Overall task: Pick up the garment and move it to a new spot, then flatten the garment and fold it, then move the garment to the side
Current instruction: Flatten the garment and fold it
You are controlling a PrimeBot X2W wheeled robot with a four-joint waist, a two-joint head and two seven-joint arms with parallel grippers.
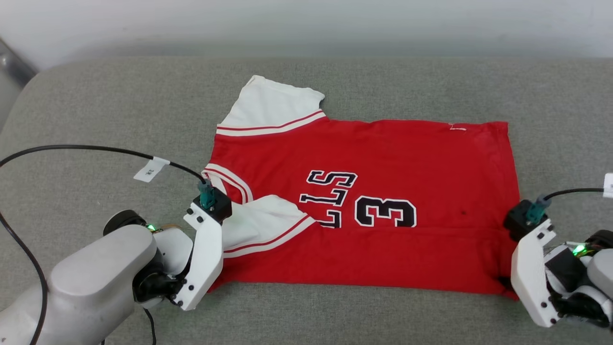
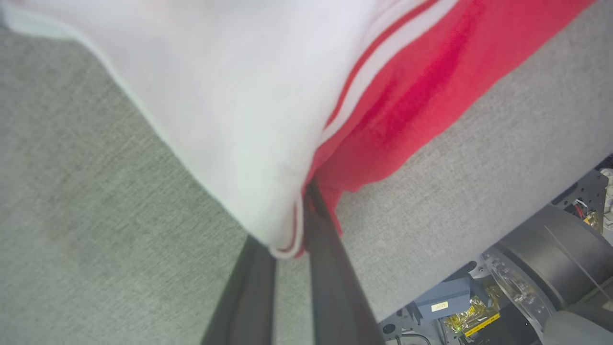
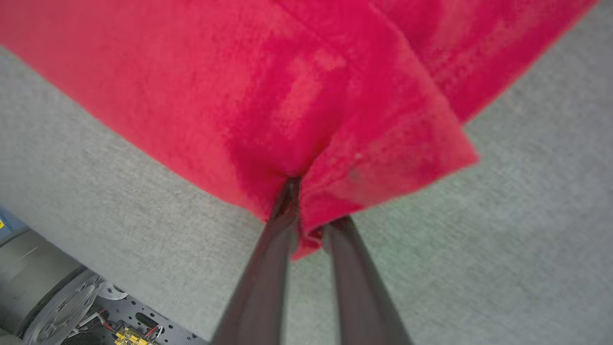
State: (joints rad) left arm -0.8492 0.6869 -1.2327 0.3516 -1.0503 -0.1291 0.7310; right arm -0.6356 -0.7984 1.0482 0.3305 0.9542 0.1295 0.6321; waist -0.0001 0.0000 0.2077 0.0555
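Grey cushion (image 1: pixel 96 105) under everything. Garment (image 1: pixel 383 158) flat at its centre, collar toward 9 o'clock, near sleeve folded over chest. Left gripper (image 2: pixel 287 225) clenched on garment's 8 o'clock corner. Right gripper (image 3: pixel 311 206) clenched on red hem corner, 4 o'clock.

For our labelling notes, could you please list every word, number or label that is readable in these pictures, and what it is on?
"LLS": black, white-outlined letters on the red garment, cut off by its folded white sleeve.
"S" above, "L" below: partial rows, same garment.
"3": large number beside them.
White tag on the black cable: too small to read.
White label on the blue box: blurred, unreadable.
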